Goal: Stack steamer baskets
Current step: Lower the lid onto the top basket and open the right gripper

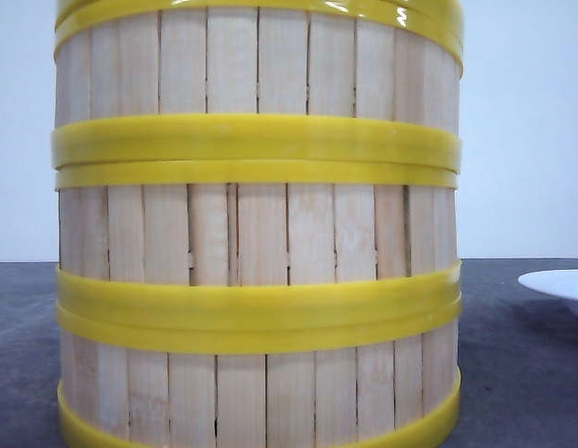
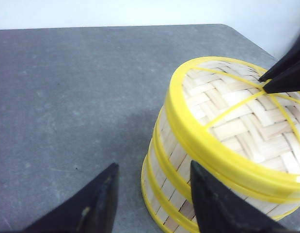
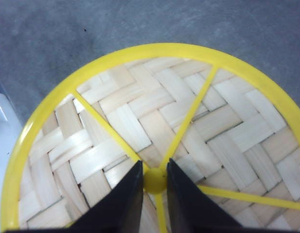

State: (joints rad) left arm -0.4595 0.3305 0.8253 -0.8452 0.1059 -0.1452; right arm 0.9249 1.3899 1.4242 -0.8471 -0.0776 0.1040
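- Filling the front view: stack of three round steamer baskets (image 1: 259, 233), pale bamboo slats with thick yellow plastic rims, standing upright on the grey table (image 1: 513, 373).
- Stack's woven lid faces up, with yellow spokes meeting at a hub (image 3: 155, 180).
- Right gripper (image 3: 155, 182) is directly over the stack centre, fingers closed on the hub with no gaps showing; looks clamped.
- Left gripper (image 2: 152, 194) is spread wide and empty, one finger by the stack wall, nothing between.
- Judged step: stacking looks done; what's left is release and retreat.
- Next move: open the right gripper, then lift it straight up, no side drag on the hub, or the stack could tip.
- Room: white plate (image 1: 559, 287) lies toward the table's right edge; a rounded table corner lies beyond the stack in the left wrist view.
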